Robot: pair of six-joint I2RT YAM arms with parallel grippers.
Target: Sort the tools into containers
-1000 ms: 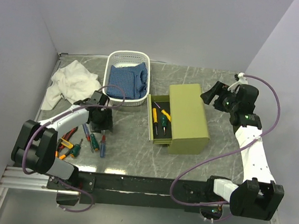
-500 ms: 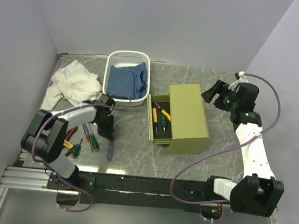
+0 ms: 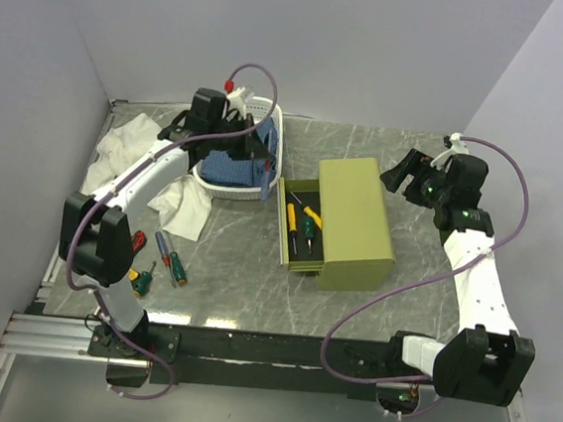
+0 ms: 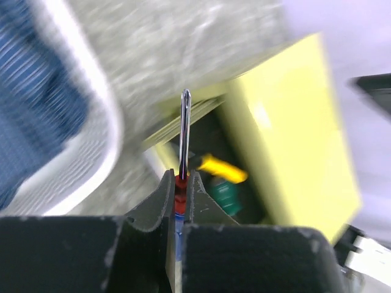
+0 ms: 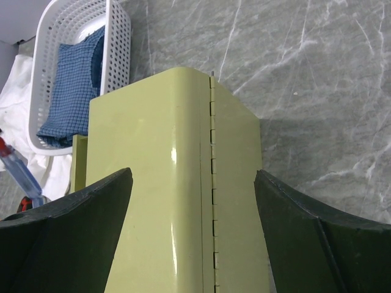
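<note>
My left gripper (image 3: pixel 260 161) hangs in the air by the white basket's (image 3: pixel 276 123) near right corner, shut on a blue-handled screwdriver (image 3: pixel 265 178). In the left wrist view its fingers (image 4: pixel 162 194) pinch the red collar and the shaft (image 4: pixel 184 131) points toward the olive-green chest (image 3: pixel 361 219). The chest's open drawer (image 3: pixel 281 233) holds two yellow-handled screwdrivers (image 3: pixel 292 217) and a green one (image 3: pixel 306 232). More screwdrivers (image 3: pixel 171 257) lie at the front left. My right gripper (image 3: pixel 400 179) hovers open beyond the chest (image 5: pixel 159 183), nothing between its fingers.
A white cloth (image 3: pixel 133 152) lies left of the basket, and a fold (image 3: pixel 188 210) reaches in front of it. Blue fabric (image 5: pixel 70 91) fills the basket (image 5: pixel 119 36). Grey walls close the table's back and sides.
My left gripper shut on the blue-handled screwdriver at the front left and carried it up and right to the basket's corner. A cloth fold now lies before the basket. The right arm stayed.
</note>
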